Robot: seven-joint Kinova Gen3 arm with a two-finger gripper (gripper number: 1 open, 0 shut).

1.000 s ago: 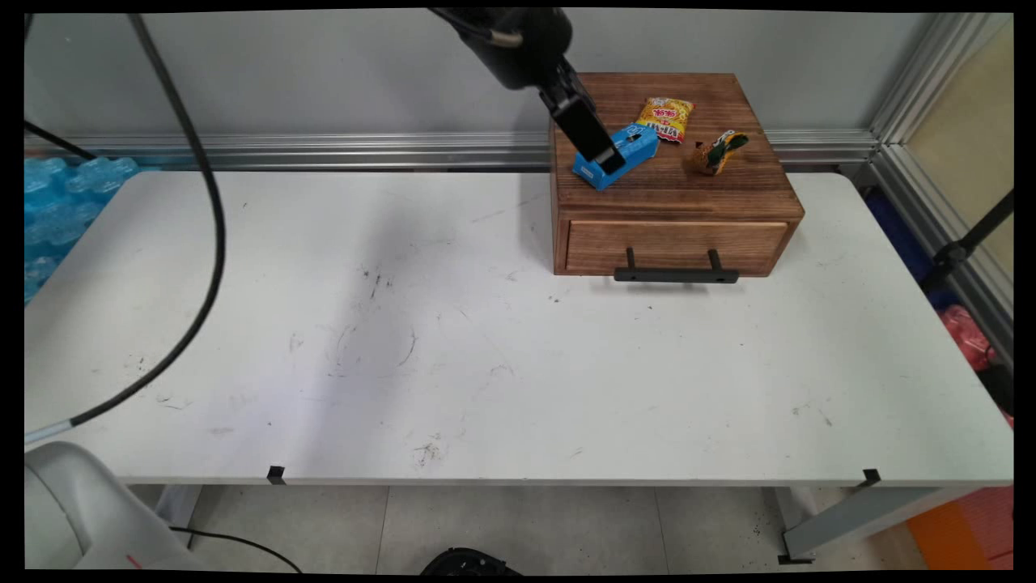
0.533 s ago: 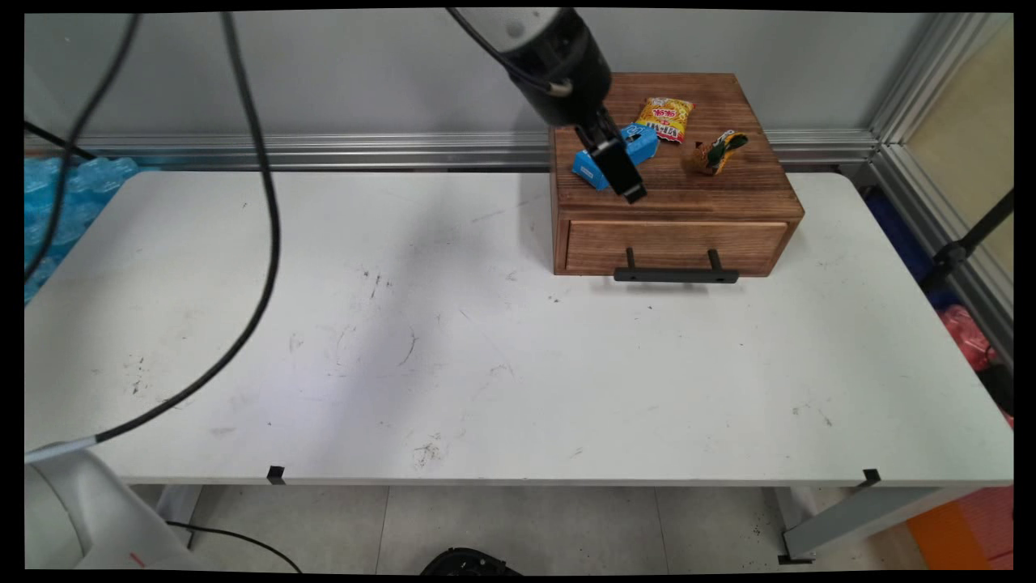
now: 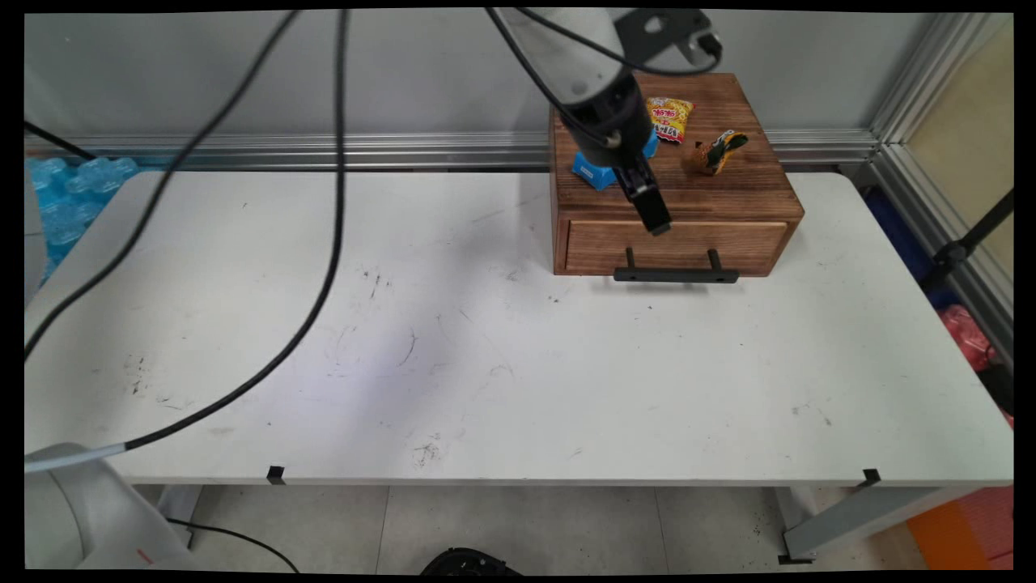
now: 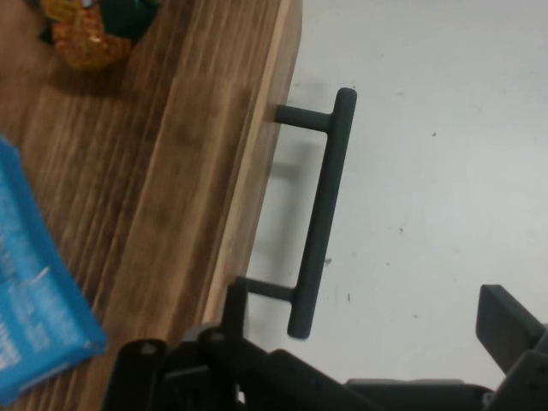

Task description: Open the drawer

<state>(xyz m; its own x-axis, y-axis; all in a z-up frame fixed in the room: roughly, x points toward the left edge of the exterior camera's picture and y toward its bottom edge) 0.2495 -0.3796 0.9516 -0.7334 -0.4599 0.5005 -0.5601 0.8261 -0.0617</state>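
From my seat the white table (image 3: 518,364) is mostly bare, with wide free room to the left and near side of the wooden drawer box (image 3: 753,194) that sits at its far right, close to the wall. The drawer front (image 3: 728,245) is flush and closed, its black handle (image 3: 676,275) standing out over the table. On the box top lie a blue carton (image 3: 589,172), a yellow snack packet (image 3: 670,117) and a small crumpled orange-and-green wrapper (image 3: 717,151). My gripper (image 3: 657,227) hangs over the box's front edge just above the handle, empty — in the hand view its fingers (image 4: 505,330) stand apart, one over the table and the other low by the box edge. The risk I see: that inner finger hangs a little above the wood, so a drop could snag the edge or nudge the box; the carton lies near the arm and could be brushed off.
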